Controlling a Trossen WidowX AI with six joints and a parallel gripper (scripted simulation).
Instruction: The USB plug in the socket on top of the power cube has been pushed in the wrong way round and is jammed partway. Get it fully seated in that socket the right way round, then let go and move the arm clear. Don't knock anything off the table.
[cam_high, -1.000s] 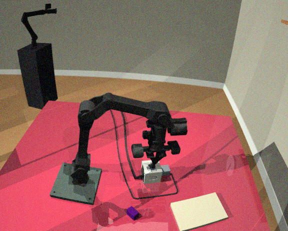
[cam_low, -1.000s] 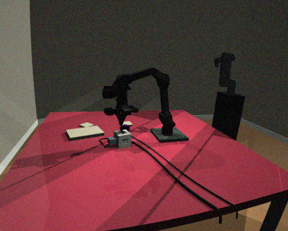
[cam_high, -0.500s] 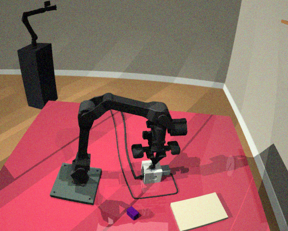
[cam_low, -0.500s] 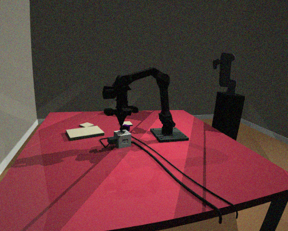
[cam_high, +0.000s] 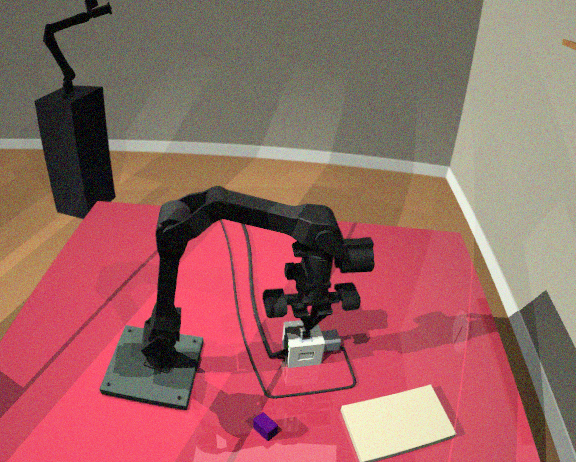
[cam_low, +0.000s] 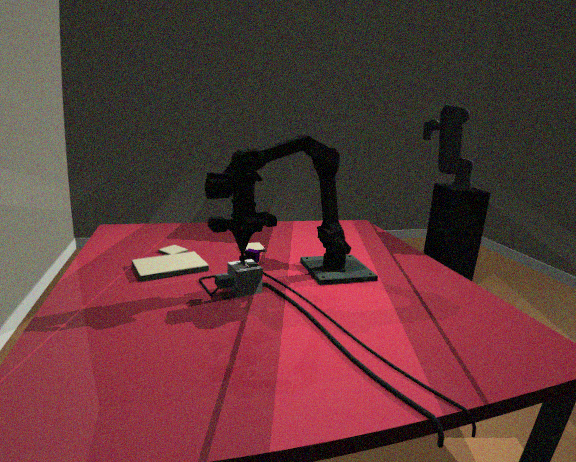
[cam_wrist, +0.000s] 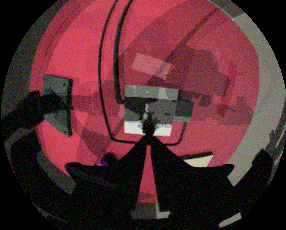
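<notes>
- The gripper was positioned above the power cube, fingers clenched on a small object, presumably the plug.
- The plug was at the cube's top, under the fingertips; its orientation and depth could not be determined.
- The cube stood upright on the table.
- Full seating remained unconfirmed.
- Release and arm withdrawal were outstanding.

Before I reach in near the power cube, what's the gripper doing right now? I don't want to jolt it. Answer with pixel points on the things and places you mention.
Gripper (cam_high: 307, 332) (cam_low: 243, 260) (cam_wrist: 148, 139): closed on something thin at the top of the power cube (cam_high: 306, 354) (cam_low: 246, 281) (cam_wrist: 134, 128), most likely the USB plug.
</notes>
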